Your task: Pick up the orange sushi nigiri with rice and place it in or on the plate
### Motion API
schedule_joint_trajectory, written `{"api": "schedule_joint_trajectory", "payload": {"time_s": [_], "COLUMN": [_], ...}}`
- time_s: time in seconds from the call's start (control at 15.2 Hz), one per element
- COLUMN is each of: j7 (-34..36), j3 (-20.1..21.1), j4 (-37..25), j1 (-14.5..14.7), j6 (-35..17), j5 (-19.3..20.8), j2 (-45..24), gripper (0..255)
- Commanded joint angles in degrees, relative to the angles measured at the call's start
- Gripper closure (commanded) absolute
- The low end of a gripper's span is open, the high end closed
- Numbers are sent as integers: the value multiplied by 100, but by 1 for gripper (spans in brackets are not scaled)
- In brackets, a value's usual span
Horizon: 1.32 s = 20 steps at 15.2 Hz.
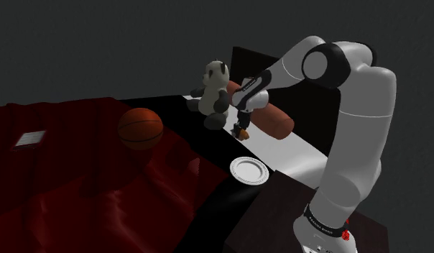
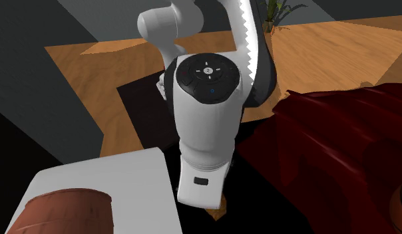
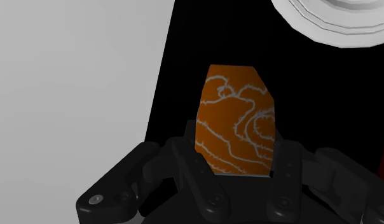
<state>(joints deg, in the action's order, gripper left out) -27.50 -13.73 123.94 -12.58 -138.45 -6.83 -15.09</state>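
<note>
The orange nigiri (image 3: pixel 235 121), marked with pale wavy lines, sits clasped between my two black fingers (image 3: pixel 189 156). My gripper (image 3: pixel 238 167) is shut on it over a black surface. In the shoulder view the gripper (image 1: pixel 241 128) points down beside the panda plush, with an orange bit of the nigiri (image 1: pixel 243 134) at its tip. The white round plate (image 1: pixel 249 170) lies on the dark surface nearer the stand, apart from the gripper. Its rim (image 3: pixel 337 25) also appears beyond the nigiri in the wrist view.
A panda plush (image 1: pixel 214 93) stands just to the shoulder view's left of the gripper. A reddish-brown cylinder (image 1: pixel 271 116) lies on a white slab (image 1: pixel 294 147) behind it. A basketball (image 1: pixel 140 128) rests on a dark red cloth (image 1: pixel 79 187). My own arm (image 2: pixel 206 113) blocks much of the second exterior view.
</note>
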Motion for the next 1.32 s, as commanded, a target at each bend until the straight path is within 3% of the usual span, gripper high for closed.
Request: {"api": "schedule_joint_trajectory", "payload": {"time_s": [0.0, 0.46, 0.99, 1.25], "j7": [106, 718, 1533, 1468], "j3": [-16, 29, 361, 325], "j4": [422, 2176, 3895, 3948], "j1": [78, 331, 389, 434], "j6": [-113, -636, -873, -1322], "j5": [93, 551, 1016, 936], "j2": [321, 1607, 3114, 2716], "gripper": [255, 255, 255, 255]}}
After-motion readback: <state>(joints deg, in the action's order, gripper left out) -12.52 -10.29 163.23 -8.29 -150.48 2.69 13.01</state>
